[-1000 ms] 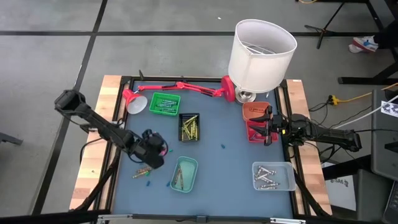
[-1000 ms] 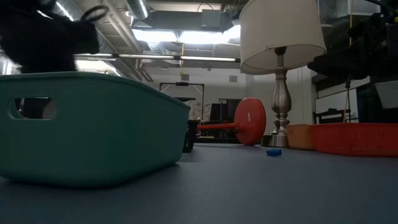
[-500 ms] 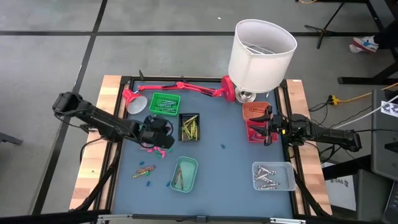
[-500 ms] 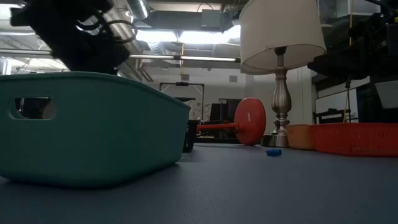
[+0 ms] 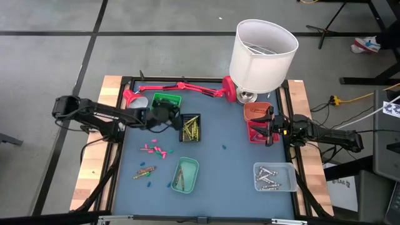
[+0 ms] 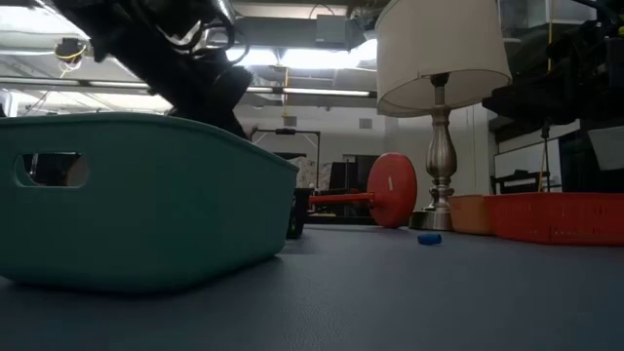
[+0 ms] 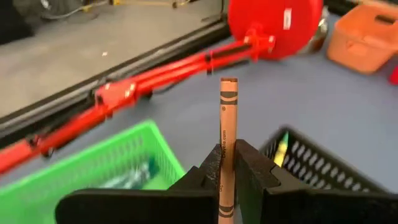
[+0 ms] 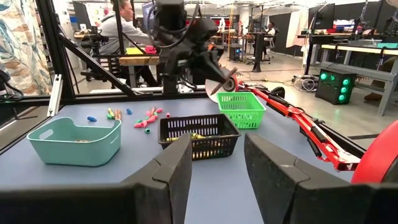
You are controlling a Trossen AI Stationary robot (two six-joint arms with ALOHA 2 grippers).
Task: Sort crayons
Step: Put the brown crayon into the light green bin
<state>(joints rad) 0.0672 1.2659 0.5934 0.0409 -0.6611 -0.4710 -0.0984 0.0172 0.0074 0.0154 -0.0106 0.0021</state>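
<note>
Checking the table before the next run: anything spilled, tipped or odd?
The red desk lamp lies flat along the table's far edge, apparently tipped over. Loose pink crayons and others are scattered on the mat, outside the trays.

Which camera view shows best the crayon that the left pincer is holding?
The left wrist view: the crayon stands upright, close, clamped in the left pincer. In the other views it is too small to see.
</note>
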